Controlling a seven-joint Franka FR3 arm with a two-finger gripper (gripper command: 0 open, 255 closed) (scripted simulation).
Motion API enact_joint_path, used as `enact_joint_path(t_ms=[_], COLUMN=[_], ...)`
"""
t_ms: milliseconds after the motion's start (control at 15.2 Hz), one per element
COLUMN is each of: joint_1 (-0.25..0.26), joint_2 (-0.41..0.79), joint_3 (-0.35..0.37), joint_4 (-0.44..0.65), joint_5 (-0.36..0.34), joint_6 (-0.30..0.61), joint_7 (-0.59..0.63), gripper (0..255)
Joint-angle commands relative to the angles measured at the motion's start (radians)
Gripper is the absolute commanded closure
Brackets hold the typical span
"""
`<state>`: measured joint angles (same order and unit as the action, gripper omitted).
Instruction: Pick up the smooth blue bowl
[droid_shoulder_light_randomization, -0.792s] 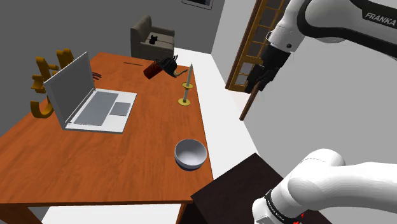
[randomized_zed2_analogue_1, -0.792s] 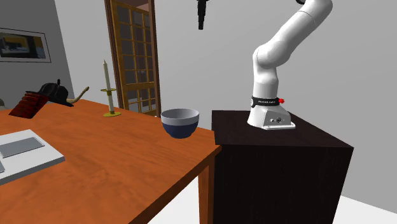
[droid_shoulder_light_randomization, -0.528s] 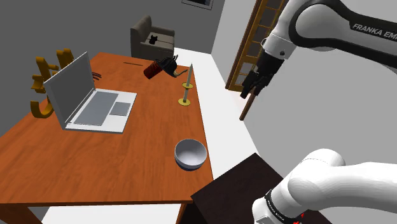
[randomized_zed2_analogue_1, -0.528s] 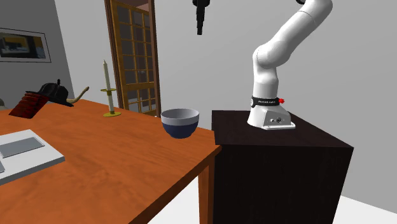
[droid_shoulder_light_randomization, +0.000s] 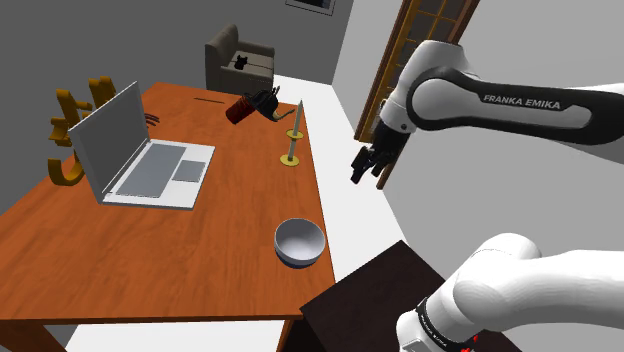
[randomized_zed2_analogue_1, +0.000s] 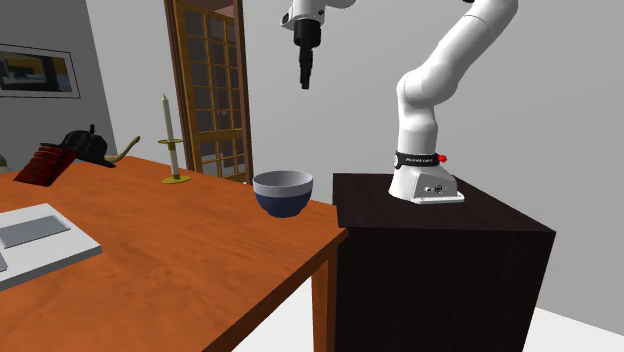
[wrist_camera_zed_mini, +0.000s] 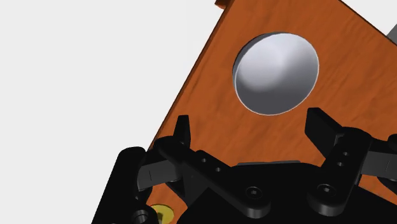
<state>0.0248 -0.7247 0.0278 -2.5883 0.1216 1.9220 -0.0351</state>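
Looking across the shoulder view from left to right, I count one open grey laptop (droid_shoulder_light_randomization: 140, 155) on the left half of the wooden table (droid_shoulder_light_randomization: 150, 245). There is one dark red-and-black object (droid_shoulder_light_randomization: 250, 105) by the far edge (I can't make out what it is), and one white candle (droid_shoulder_light_randomization: 293, 130) in a brass holder just left of centre. There is one bowl (droid_shoulder_light_randomization: 299, 243) in the lower middle of the frame, near the table's right edge and close to the dark stand (droid_shoulder_light_randomization: 370, 305). The bowl is pale grey inside. In the second exterior view the bowl (randomized_zed2_analogue_1: 283, 192) sits upright at frame centre, dark blue outside, near the table's corner. There is one arm (droid_shoulder_light_randomization: 500, 100) with one gripper (droid_shoulder_light_randomization: 361, 172). The arm rises from the stand at lower right, and its forearm runs in level from the right edge before the wrist bends down. The gripper (randomized_zed2_analogue_1: 305, 80) hangs in the upper middle of the second exterior view, pointing straight down, well above the bowl. In the wrist view the gripper (wrist_camera_zed_mini: 251, 130) has its jaws wide apart, holding nothing, with the bowl (wrist_camera_zed_mini: 277, 73) on the table beyond them.
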Motion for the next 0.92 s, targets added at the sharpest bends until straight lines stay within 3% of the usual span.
enact_joint_path(t_ms=[0, 396, 858], joint_1=[0.007, 0.030, 0.061], joint_2=[0.036, 0.189, 0.462], joint_3=[0.012, 0.046, 0.080], joint_4=[-0.047, -0.141, -0.172], joint_5=[0.011, 0.046, 0.090], joint_6=[0.088, 0.341, 0.653], joint_7=[0.004, 0.009, 0.008], gripper=[0, 0, 0])
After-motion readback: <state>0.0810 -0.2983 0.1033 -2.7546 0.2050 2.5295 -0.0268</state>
